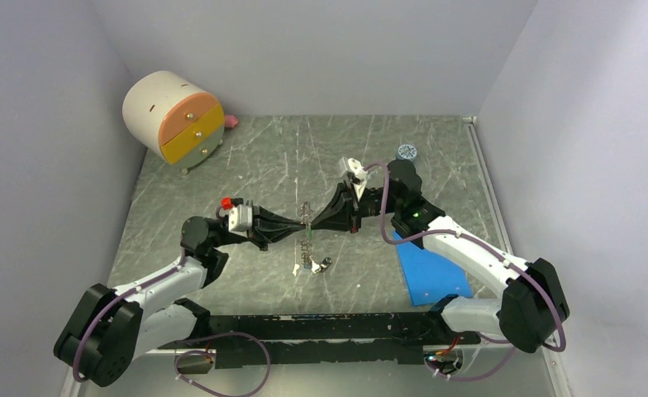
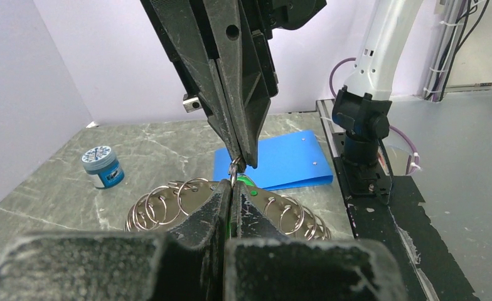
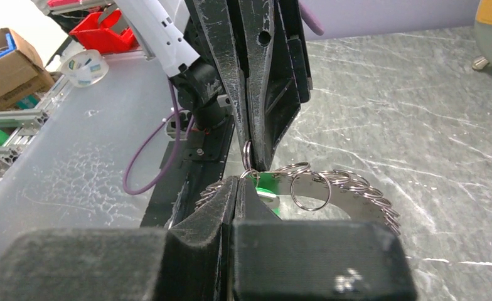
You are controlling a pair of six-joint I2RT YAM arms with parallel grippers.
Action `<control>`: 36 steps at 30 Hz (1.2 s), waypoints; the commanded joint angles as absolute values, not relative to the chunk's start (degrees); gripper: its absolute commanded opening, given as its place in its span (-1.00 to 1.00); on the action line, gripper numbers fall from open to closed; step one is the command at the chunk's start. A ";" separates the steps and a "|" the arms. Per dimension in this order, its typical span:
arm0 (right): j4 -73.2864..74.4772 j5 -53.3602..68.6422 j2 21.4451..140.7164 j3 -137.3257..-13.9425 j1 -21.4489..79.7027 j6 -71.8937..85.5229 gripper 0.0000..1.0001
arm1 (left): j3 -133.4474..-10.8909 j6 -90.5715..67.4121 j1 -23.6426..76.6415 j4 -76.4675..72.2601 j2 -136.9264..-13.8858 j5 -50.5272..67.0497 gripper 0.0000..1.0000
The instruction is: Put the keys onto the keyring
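The keyring [image 1: 307, 213] is a silvery hoop hung with many small split rings, held up edge-on between both grippers at the table's middle. It also shows in the left wrist view [image 2: 168, 204] and the right wrist view [image 3: 344, 188]. My left gripper [image 1: 302, 225] [image 2: 232, 188] is shut, with a green key head [image 2: 248, 184] showing between its fingers. My right gripper [image 1: 312, 220] [image 3: 242, 182] is shut tip to tip against it, pinching a small split ring [image 3: 248, 164] at the hoop's edge beside the green key [image 3: 267, 185]. Other small keys [image 1: 314, 265] lie on the table just below.
A small blue jar [image 1: 407, 151] [image 2: 103, 165] stands at the far right. A blue pad [image 1: 432, 269] [image 2: 275, 164] lies by the right arm. A round cream drawer unit [image 1: 174, 116] stands at the far left with a pink item [image 1: 231, 121] behind it.
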State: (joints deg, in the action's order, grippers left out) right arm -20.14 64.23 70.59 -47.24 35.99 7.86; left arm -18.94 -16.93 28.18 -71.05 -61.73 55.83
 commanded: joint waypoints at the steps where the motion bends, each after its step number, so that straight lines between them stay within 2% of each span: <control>1: -19.22 62.93 70.41 -49.10 36.23 4.87 -1.00 | -18.77 -18.64 28.02 -77.92 -60.97 54.90 -0.95; 15: -11.55 59.73 71.36 -48.65 36.88 -1.87 -1.00 | -18.56 -23.33 27.77 -85.29 -61.95 53.85 -0.95; 21: -3.54 51.39 71.55 -50.62 40.69 -8.89 -0.97 | -19.04 -24.09 27.72 -86.58 -64.48 54.37 -0.95; 22: -2.80 50.25 71.27 -50.90 41.35 -9.59 -0.77 | -19.11 -23.94 27.76 -86.41 -64.77 54.55 -0.95; 25: -4.25 48.50 69.06 -49.96 41.54 -9.16 -0.37 | -19.23 -23.58 27.71 -85.46 -65.26 55.19 -0.95; 26: -5.32 47.78 67.95 -49.25 41.57 -8.76 -0.27 | -19.25 -23.42 27.74 -84.97 -65.30 55.49 -0.95; 28: -7.73 46.47 65.73 -47.36 41.56 -7.86 -0.20 | -19.17 -22.65 27.74 -83.41 -65.02 55.76 -0.95; 31: -9.68 45.55 63.74 -46.59 41.56 -6.75 -0.22 | -18.93 -21.46 27.72 -81.46 -64.26 55.75 -0.95; 34: -10.65 45.52 63.52 -46.55 41.57 -5.78 -0.40 | -18.81 -20.80 27.72 -80.32 -63.69 55.72 -0.95; 36: -11.62 45.62 63.99 -46.41 41.50 -5.23 -0.45 | -18.84 -21.03 27.72 -80.80 -63.67 55.67 -0.95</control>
